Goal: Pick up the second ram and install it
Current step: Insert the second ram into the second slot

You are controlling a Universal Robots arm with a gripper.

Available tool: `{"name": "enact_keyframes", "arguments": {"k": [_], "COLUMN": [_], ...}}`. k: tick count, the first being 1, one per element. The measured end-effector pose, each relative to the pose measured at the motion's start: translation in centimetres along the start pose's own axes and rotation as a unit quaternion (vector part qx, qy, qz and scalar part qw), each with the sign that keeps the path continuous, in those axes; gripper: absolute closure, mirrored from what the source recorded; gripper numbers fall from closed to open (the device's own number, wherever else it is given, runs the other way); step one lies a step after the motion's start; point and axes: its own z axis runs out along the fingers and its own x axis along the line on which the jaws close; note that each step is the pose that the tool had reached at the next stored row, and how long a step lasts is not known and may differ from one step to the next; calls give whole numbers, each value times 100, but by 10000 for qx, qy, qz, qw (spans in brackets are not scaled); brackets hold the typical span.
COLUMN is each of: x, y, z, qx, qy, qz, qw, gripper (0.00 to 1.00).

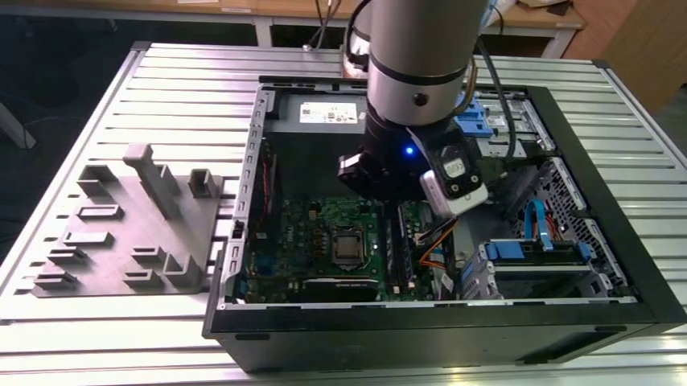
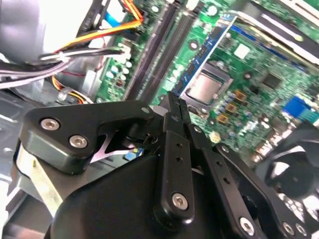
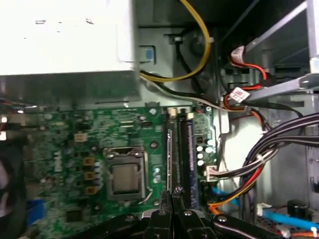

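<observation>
Holder tray (image 1: 140, 233): at the exterior view's left, well apart from the case, and I see no module standing in its grey slabs.
Power supply label (image 1: 333, 112): a white sticker whose print can't be read from here.
Processor socket (image 3: 124, 179): filled on the green board.
Second ram (image 3: 170, 149): a thin dark strip on edge held above the slots, right in line with the tips.
Gripper (image 3: 169, 208): fingers pressed together with the ram between them, poised just over the slot's end.
Step in hand: install, by my read; the pick-up looks done.
What seating calls for: straight-down pressure along the slot. The clips can't have latched yet.
</observation>
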Motion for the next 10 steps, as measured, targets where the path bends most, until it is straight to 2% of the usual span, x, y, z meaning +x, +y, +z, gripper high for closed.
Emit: {"name": "enact_keyframes", "arguments": {"k": [3, 5, 10], "x": [-59, -62, -64], "y": [3, 3, 2], "z": [46, 63, 124], "qx": [0, -3, -21], "qy": [2, 3, 12], "qz": [-11, -40, -358], "qw": [10000, 10000, 9994], "gripper": [91, 91, 91]}}
